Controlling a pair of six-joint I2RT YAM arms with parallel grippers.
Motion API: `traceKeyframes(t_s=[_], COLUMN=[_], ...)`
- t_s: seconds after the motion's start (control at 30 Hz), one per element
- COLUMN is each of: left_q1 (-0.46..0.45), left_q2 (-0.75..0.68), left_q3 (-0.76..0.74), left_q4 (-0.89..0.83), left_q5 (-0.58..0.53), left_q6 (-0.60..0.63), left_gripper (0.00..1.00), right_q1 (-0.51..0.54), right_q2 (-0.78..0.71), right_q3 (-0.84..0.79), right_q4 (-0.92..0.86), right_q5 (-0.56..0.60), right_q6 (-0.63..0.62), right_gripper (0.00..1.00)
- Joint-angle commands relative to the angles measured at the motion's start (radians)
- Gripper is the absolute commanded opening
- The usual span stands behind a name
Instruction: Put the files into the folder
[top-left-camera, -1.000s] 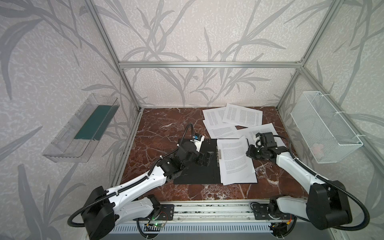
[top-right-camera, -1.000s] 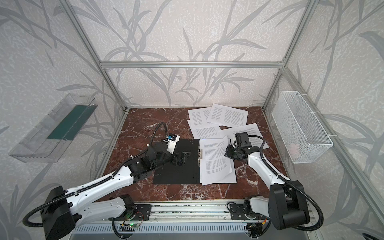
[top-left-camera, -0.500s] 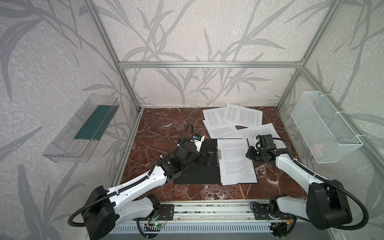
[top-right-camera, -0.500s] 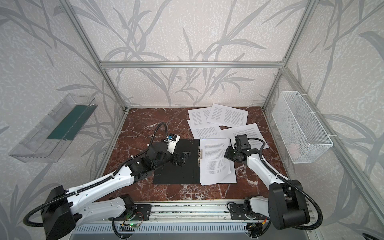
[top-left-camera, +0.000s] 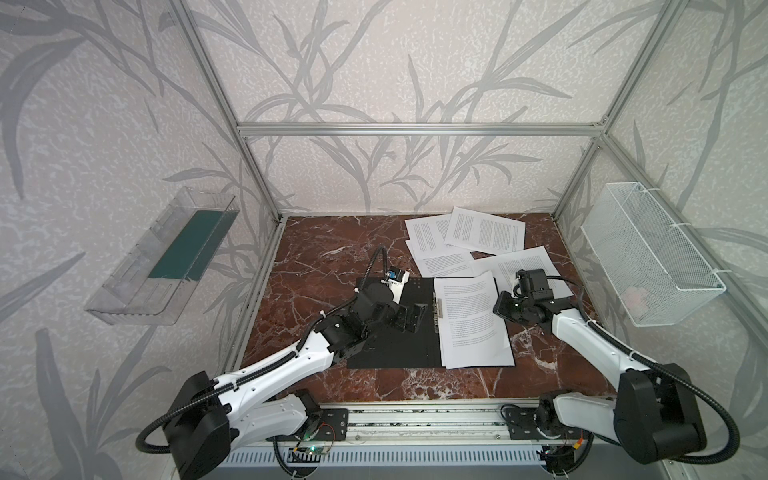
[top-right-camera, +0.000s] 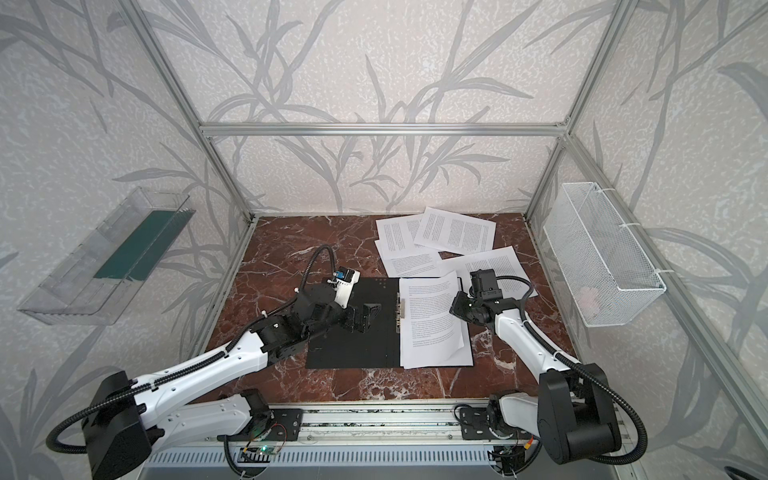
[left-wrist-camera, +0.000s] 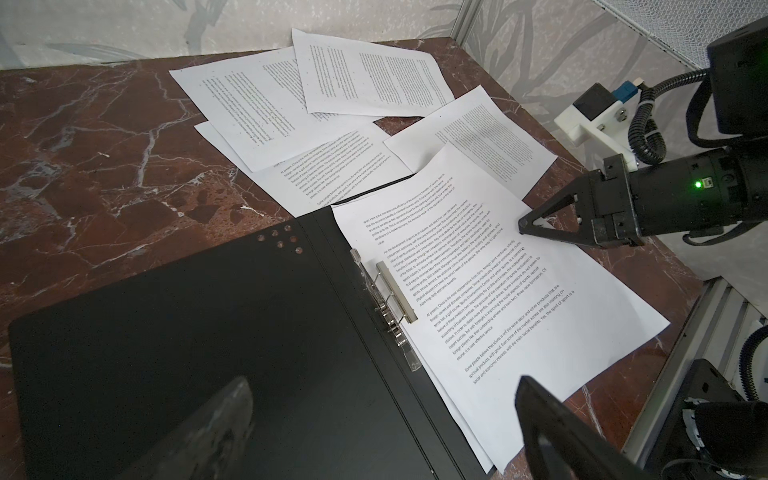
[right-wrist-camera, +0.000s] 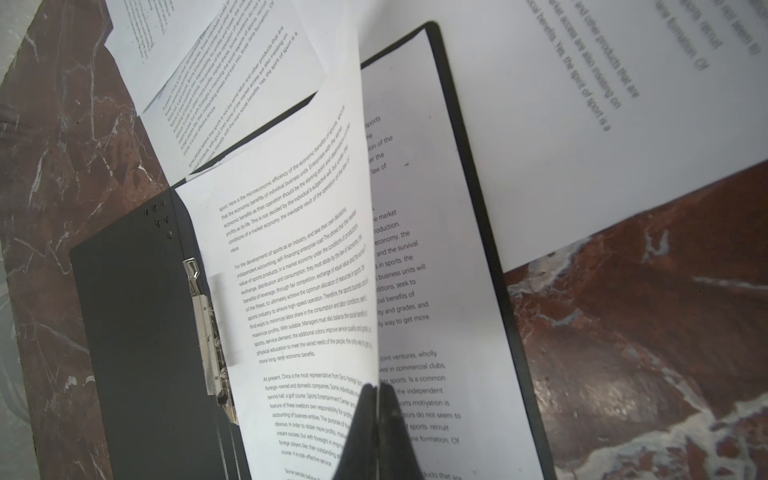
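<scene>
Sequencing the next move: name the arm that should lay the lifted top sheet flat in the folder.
Right. The right gripper is shut on the edge of the top sheet, above the right half of the folder. The left gripper hangs open over the bare black left half, holding nothing.

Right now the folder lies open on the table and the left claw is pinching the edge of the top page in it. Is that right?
No: the right gripper pinches the edge of the top page, as the right wrist view shows. The left gripper hangs open over the bare black half of the folder. The folder does lie open on the table.
</scene>
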Motion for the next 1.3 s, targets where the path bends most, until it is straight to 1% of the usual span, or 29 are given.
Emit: traceKeyframes(t_s=[0.0,0.67,0.7,1.27], left_q1=[-0.002,-0.003,-0.003,-0.003], left_q2=[0.004,0.015,0.014,0.014], left_q3=[0.027,0.03,0.03,0.029], left_q4=[0.01,0.012,0.011,0.011], left_q5=[-0.001,0.005,0.004,0.005], left_q6=[-0.006,-0.007,-0.007,-0.007], left_gripper=[0.99,0.99,0.99,0.99], right_q1=[0.006,0.041,0.042,0.051], right_q2=[-0.002,0.006,0.005,0.0], right_q3=[0.002,-0.027,-0.029,-0.037], right_q4=[0.016,0.061,0.062,0.06], right_q5=[0.018,0.013,0.013,0.015], right_q6=[0.007,0.035,0.065,0.067], right_gripper=[0.0,0.0,0.0,0.0])
